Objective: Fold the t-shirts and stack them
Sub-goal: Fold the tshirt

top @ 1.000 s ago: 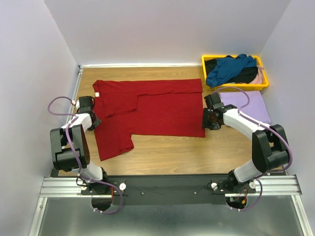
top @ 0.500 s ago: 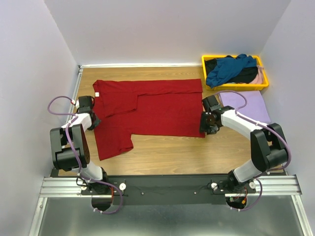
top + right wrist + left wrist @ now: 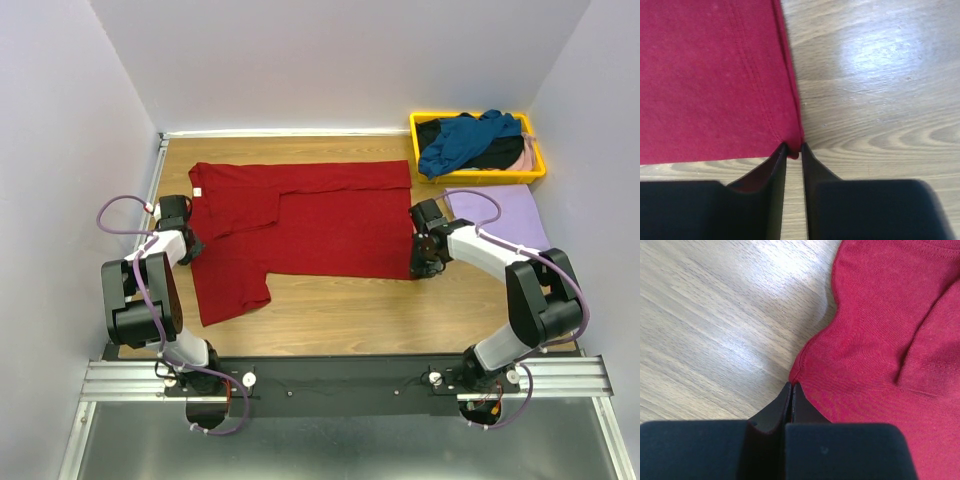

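A dark red shirt (image 3: 300, 220) lies spread on the wooden table (image 3: 340, 310), its neck end to the left and its hem to the right. Its far side is folded over onto the body. One sleeve (image 3: 232, 290) sticks out toward the near edge.

The left gripper (image 3: 192, 248) sits low at the shirt's left edge. In the left wrist view its fingers (image 3: 782, 402) are pressed together with no gap. The red cloth comes to a small point right at their tips, so this gripper (image 3: 791, 386) is clamped on the edge of the shirt.

The right gripper (image 3: 419, 268) is down at the shirt's near right corner. In the right wrist view its fingers (image 3: 777, 162) stand only a narrow gap apart, and the hem corner sits between their tips (image 3: 792, 149). Whether they already pinch the corner cannot be told.

A lavender shirt (image 3: 505, 215) lies flat on the table to the right of the red one, with the right arm reaching across its near left part. Just beyond it, in the far right corner, a yellow tray (image 3: 490, 177) holds a loose heap. A teal shirt (image 3: 465, 140) lies on top, with a black shirt (image 3: 497, 156) beneath it. A bit of pale pink cloth (image 3: 527, 155) shows at the tray's right end.
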Robot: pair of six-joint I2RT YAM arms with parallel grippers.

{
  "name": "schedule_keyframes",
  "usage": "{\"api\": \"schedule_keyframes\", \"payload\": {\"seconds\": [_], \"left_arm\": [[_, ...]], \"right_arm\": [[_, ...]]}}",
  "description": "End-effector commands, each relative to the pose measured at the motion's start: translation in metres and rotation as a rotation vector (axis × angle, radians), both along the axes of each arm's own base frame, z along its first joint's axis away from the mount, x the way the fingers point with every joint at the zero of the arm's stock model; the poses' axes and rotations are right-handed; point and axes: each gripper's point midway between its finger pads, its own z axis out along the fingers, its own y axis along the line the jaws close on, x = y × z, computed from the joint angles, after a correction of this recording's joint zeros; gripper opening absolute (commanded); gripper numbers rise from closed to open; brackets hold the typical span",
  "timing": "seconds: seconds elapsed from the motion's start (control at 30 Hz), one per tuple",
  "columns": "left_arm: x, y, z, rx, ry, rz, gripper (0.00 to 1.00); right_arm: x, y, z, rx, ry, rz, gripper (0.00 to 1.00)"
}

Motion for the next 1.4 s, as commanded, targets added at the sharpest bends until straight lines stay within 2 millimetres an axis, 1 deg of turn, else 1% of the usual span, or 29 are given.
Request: {"api": "schedule_keyframes", "payload": {"seconds": [0.0, 0.07, 0.1, 0.17, 0.2, 0.23, 0.27, 0.3, 0.37, 0.4, 0.47, 0.53, 0.6, 0.67, 0.7, 0.73, 0.77, 0.8, 0.83, 0.9, 0.93, 1.0, 1.07, 1.13, 1.17, 1.2, 1.27, 1.33, 1.37], "left_arm": [[-0.033, -0.012, -0.027, -0.059, 0.131, -0.008, 0.0], [-0.035, -0.011, -0.023, -0.057, 0.131, 0.005, 0.0], [-0.033, -0.011, -0.016, -0.05, 0.108, 0.007, 0.0], [-0.031, -0.009, -0.008, -0.046, 0.091, 0.019, 0.0], [-0.026, -0.009, 0.001, -0.042, 0.066, 0.019, 0.0], [-0.025, -0.007, 0.004, -0.04, 0.061, 0.022, 0.0], [-0.023, -0.008, 0.008, -0.043, 0.059, 0.022, 0.0], [-0.016, -0.006, 0.016, -0.039, 0.041, 0.022, 0.0], [-0.011, -0.006, 0.023, -0.043, 0.03, 0.022, 0.0], [-0.004, -0.006, 0.031, -0.044, 0.009, 0.022, 0.0], [0.001, -0.005, 0.035, -0.048, -0.006, 0.027, 0.0], [0.009, -0.006, 0.039, -0.057, -0.018, 0.023, 0.0], [0.019, -0.006, 0.045, -0.069, -0.035, 0.024, 0.0], [0.025, -0.007, 0.049, -0.077, -0.046, 0.021, 0.0], [0.033, -0.006, 0.055, -0.078, -0.063, 0.017, 0.0], [0.037, -0.007, 0.058, -0.082, -0.072, 0.012, 0.0], [0.041, -0.006, 0.061, -0.083, -0.08, 0.01, 0.0], [0.05, -0.005, 0.068, -0.081, -0.096, 0.004, 0.0], [0.054, -0.005, 0.07, -0.086, -0.099, 0.006, 0.0], [0.066, -0.003, 0.077, -0.084, -0.115, 0.001, 0.0], [0.069, -0.003, 0.078, -0.086, -0.116, 0.002, 0.0], [0.078, -0.001, 0.08, -0.088, -0.123, 0.0, 0.0], [0.082, -0.002, 0.078, -0.095, -0.117, -0.007, 0.0], [0.087, -0.003, 0.072, -0.109, -0.105, -0.015, 0.0], [0.089, -0.004, 0.071, -0.109, -0.104, -0.019, 0.0], [0.091, -0.003, 0.069, -0.11, -0.101, -0.017, 0.0], [0.095, -0.002, 0.068, -0.109, -0.102, -0.02, 0.0], [0.101, -0.001, 0.067, -0.106, -0.104, -0.022, 0.0], [0.102, -0.001, 0.067, -0.105, -0.103, -0.025, 0.0]], "right_arm": [[-0.027, -0.014, -0.024, -0.066, 0.1, -0.009, 0.12], [-0.025, -0.016, -0.018, -0.074, 0.093, -0.008, 0.01], [-0.025, -0.016, -0.016, -0.077, 0.092, -0.006, 0.01], [-0.017, -0.018, -0.006, -0.095, 0.069, 0.005, 0.01], [-0.015, -0.019, -0.002, -0.103, 0.062, 0.01, 0.01], [-0.01, -0.022, 0.004, -0.124, 0.045, 0.016, 0.01], [0.0, -0.02, 0.014, -0.127, 0.019, 0.018, 0.01], [0.006, -0.02, 0.019, -0.132, 0.003, 0.02, 0.01], [0.018, -0.021, 0.029, -0.148, -0.021, 0.033, 0.01], [0.031, -0.018, 0.04, -0.143, -0.056, 0.036, 0.01], [0.042, -0.018, 0.044, -0.15, -0.065, 0.041, 0.01], [0.057, -0.015, 0.054, -0.151, -0.098, 0.051, 0.01], [0.067, -0.017, 0.053, -0.164, -0.097, 0.055, 0.01], [0.084, -0.017, 0.063, -0.172, -0.13, 0.063, 0.01], [0.089, -0.021, 0.06, -0.178, -0.122, 0.057, 0.01], [0.1, -0.021, 0.068, -0.178, -0.147, 0.063, 0.01], [0.106, -0.023, 0.069, -0.185, -0.151, 0.062, 0.01], [0.111, -0.024, 0.065, -0.19, -0.142, 0.066, 0.01], [0.119, -0.024, 0.07, -0.189, -0.157, 0.068, 0.01], [0.128, -0.024, 0.07, -0.189, -0.16, 0.069, 0.01], [0.131, -0.024, 0.063, -0.194, -0.146, 0.078, 0.01], [0.143, -0.023, 0.067, -0.193, -0.163, 0.077, 0.01], [0.15, -0.023, 0.063, -0.202, -0.158, 0.08, 0.01], [0.161, -0.024, 0.066, -0.203, -0.174, 0.075, 0.01], [0.164, -0.024, 0.059, -0.204, -0.161, 0.074, 0.01], [0.171, -0.023, 0.063, -0.201, -0.179, 0.075, 0.01], [0.176, -0.022, 0.057, -0.203, -0.169, 0.075, 0.01], [0.183, -0.022, 0.057, -0.203, -0.176, 0.074, 0.01], [0.185, -0.022, 0.053, -0.207, -0.171, 0.073, 0.01]]}}
